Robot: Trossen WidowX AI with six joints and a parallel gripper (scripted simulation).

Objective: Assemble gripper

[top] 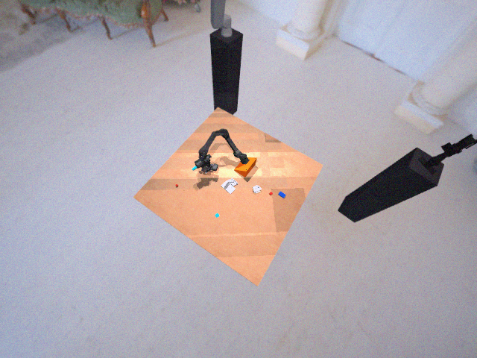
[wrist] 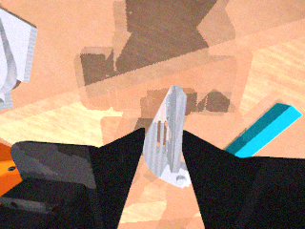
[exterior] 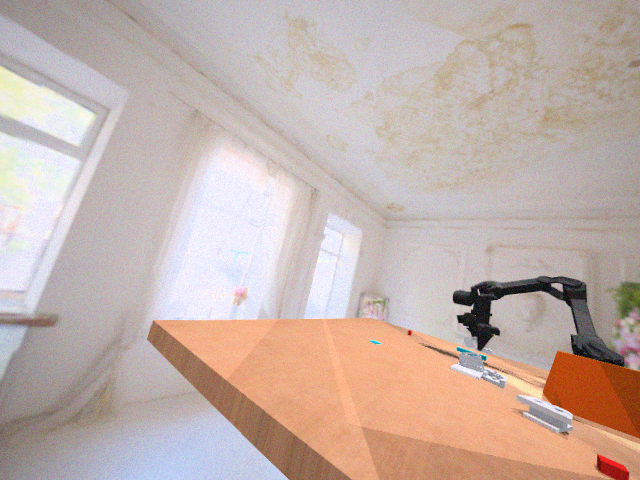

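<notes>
Clearly, the gripper (top: 208, 168) (exterior: 482, 345) (wrist: 162, 133) is closed on a pale toothed jaw (exterior: 469, 342) (wrist: 177, 129), at the wrist view's middle. Right of it there lies a cyan bar (top: 194, 168) (exterior: 465, 350) (wrist: 264, 131); at upper left, white pieces (top: 230, 186) (exterior: 466, 369) (wrist: 21, 45). In the top view, another white part (top: 256, 189) (exterior: 545, 412) sits right of these, below an orange block (top: 245, 166) (exterior: 589, 390) (wrist: 6, 167).

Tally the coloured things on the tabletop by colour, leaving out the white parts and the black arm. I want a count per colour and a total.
Red blocks: 2
Cyan pieces: 2
Blue block: 1
Orange block: 1
Total: 6
</notes>
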